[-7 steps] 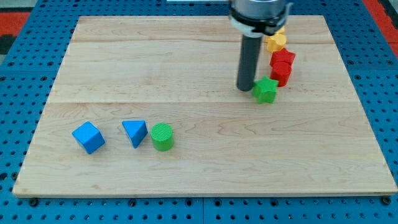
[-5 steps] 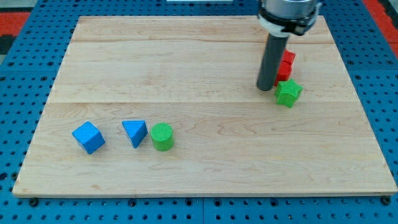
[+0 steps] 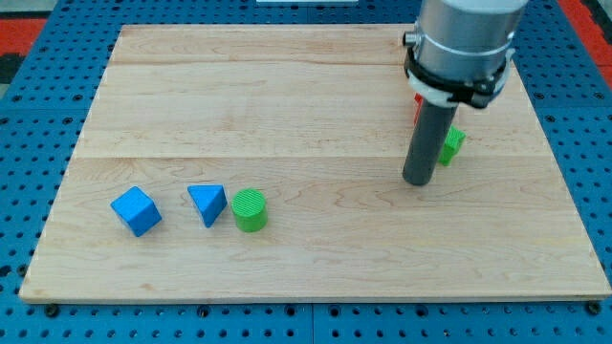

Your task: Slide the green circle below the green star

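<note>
The green circle (image 3: 250,210) sits at the board's lower left-middle, just right of a blue triangle (image 3: 207,203). The green star (image 3: 451,144) is at the view's right, mostly hidden behind my rod; only its right part shows. My tip (image 3: 418,181) rests on the board just below-left of the green star, far to the right of the green circle.
A blue cube (image 3: 135,211) lies left of the blue triangle. A sliver of a red block (image 3: 417,103) shows behind the rod, above the star. The wooden board (image 3: 287,96) lies on a blue pegboard.
The rod moved right and then down toward the view's bottom. The green star slid right. The rod now hides the yellow and most of the red blocks.
</note>
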Tool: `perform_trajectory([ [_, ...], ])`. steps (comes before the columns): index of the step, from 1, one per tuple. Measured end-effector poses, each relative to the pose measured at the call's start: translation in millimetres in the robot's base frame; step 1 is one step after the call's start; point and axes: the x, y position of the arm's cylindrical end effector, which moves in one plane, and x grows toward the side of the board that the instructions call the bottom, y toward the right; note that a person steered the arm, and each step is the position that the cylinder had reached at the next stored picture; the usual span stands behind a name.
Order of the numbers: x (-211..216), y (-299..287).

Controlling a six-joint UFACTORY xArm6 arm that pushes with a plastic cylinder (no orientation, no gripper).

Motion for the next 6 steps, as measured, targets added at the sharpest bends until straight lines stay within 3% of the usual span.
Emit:
perform_trajectory([
  [2,98,-144],
  [3,75,-207],
  [4,41,-197],
  [5,19,-129],
  [6,12,-116],
])
